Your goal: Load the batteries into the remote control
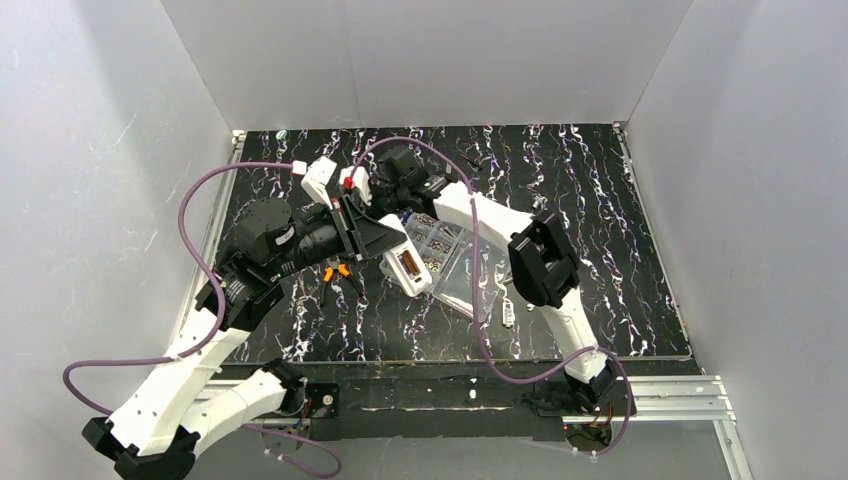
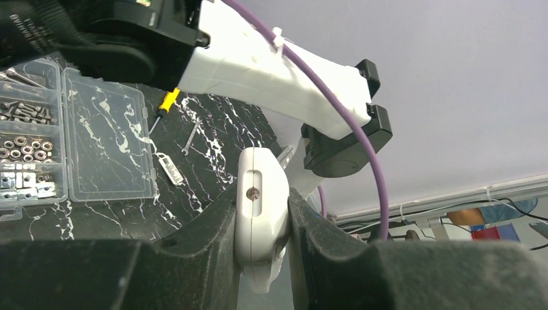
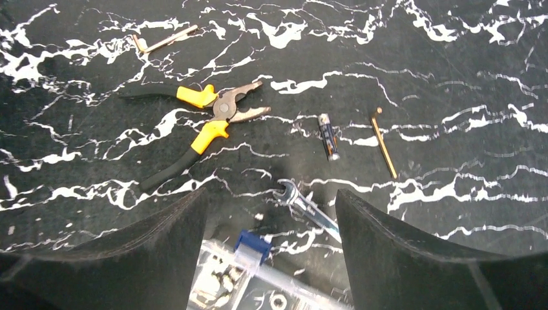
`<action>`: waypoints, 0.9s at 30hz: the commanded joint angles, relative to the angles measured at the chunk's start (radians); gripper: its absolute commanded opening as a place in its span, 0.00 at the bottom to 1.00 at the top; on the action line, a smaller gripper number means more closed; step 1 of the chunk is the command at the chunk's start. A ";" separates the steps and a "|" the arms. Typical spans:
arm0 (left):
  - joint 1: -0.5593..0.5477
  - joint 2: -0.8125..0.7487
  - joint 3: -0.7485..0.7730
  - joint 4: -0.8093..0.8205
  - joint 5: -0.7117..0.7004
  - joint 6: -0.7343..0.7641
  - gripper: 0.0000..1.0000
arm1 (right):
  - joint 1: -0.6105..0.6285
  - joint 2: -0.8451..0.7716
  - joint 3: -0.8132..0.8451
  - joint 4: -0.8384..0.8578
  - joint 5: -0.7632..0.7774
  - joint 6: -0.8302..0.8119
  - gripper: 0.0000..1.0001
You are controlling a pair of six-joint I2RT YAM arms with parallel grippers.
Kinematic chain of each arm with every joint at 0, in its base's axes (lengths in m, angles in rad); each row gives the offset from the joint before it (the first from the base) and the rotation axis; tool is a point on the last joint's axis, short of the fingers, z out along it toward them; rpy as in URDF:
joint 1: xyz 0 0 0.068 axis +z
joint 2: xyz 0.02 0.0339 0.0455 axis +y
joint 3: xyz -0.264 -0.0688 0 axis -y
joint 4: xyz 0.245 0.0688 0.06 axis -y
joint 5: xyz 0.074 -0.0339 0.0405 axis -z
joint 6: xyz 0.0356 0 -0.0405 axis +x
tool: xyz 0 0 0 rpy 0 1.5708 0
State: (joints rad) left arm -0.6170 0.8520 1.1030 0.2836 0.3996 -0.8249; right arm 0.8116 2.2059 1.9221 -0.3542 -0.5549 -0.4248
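Observation:
My left gripper (image 2: 262, 223) is shut on the remote control (image 2: 261, 197), a slim white bar held on edge between the black fingers (image 2: 194, 258). A screw shows in a slot on its side. From above, the remote control (image 1: 408, 268) hangs just past the left gripper (image 1: 392, 252), and its opened side shows an orange-brown inside. One battery (image 3: 328, 136) lies loose on the marbled table beyond my right gripper (image 3: 271, 248). The right gripper is open and empty, and it hovers over the organiser box's blue latch (image 3: 252, 246). In the top view the right gripper (image 1: 395, 203) sits close behind the left one.
A clear organiser box (image 1: 440, 250) of small hardware lies open at centre, with its lid (image 2: 110, 142) flat. Yellow-handled pliers (image 3: 210, 119), a spanner (image 3: 304, 203) and a brass hex key (image 3: 384, 145) lie near the battery. A yellow-handled screwdriver (image 2: 169, 100) and a metal tag (image 1: 508, 315) lie further right.

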 commanded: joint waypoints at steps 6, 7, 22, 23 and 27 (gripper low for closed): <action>0.006 -0.034 -0.004 0.011 0.029 0.039 0.00 | 0.071 0.092 0.091 -0.050 0.138 -0.241 0.83; 0.005 -0.034 -0.004 0.007 0.031 0.039 0.00 | 0.075 0.101 0.089 -0.057 0.149 -0.264 0.83; 0.005 -0.041 -0.009 -0.015 0.047 0.065 0.00 | 0.078 0.173 0.130 -0.070 0.142 -0.451 0.84; 0.005 -0.041 -0.009 -0.015 0.049 0.065 0.00 | 0.077 0.180 0.139 -0.063 0.142 -0.447 0.83; 0.006 -0.037 -0.008 -0.014 0.059 0.063 0.00 | 0.074 0.209 0.168 -0.024 0.144 -0.425 0.82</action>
State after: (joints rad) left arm -0.6170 0.8364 1.0874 0.2295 0.4122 -0.7757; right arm 0.8909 2.3882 2.0228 -0.4435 -0.4091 -0.8524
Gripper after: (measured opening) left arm 0.253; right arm 0.829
